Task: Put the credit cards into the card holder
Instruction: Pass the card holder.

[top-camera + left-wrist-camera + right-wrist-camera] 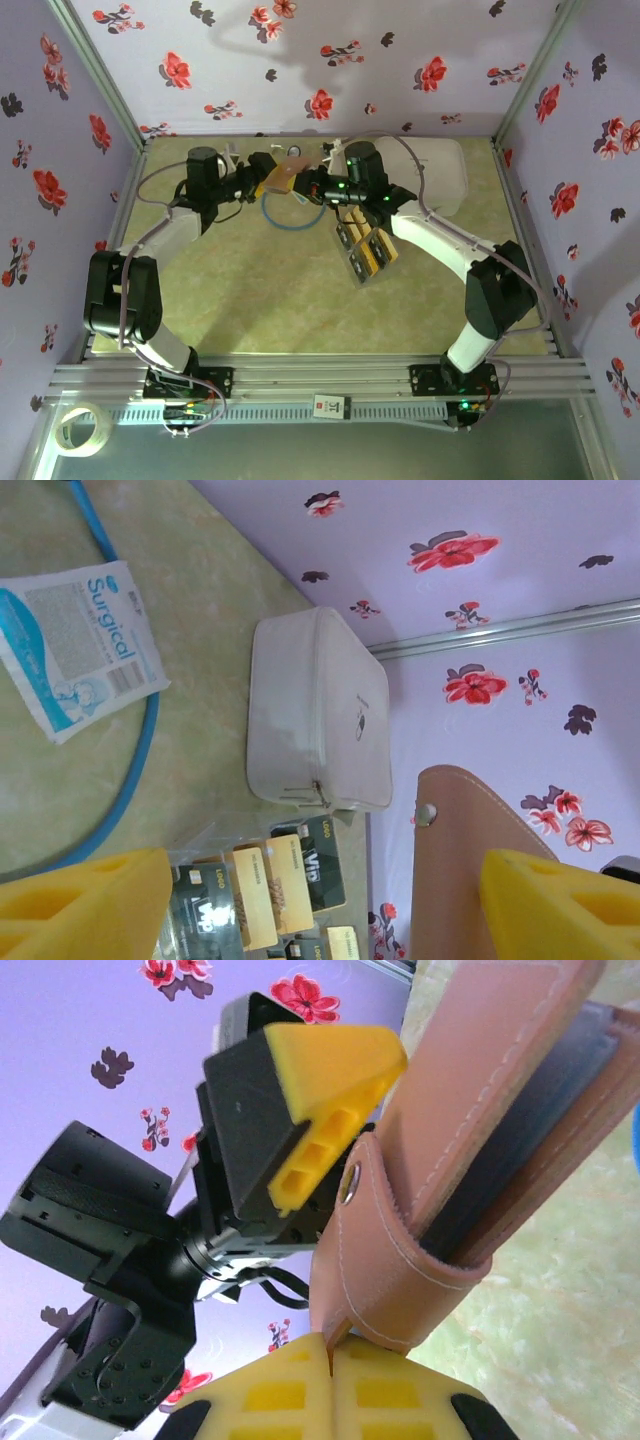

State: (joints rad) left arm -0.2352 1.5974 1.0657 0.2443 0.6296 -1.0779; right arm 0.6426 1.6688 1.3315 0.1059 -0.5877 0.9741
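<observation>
The holder (283, 178) is held over the table (250, 290) at 12 o'clock, its strap pinched by the closed right gripper (330, 1355). The left gripper (320, 880) is spread wide about it. The cards (362, 250) are laid at its 4 o'clock.

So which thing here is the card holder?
Find the big white case at the table's far edge. Just left of it, above a blue loop, the card holder hangs between the left claw and right claw. It's the only tan leather thing, with a stitched snap strap.
</observation>
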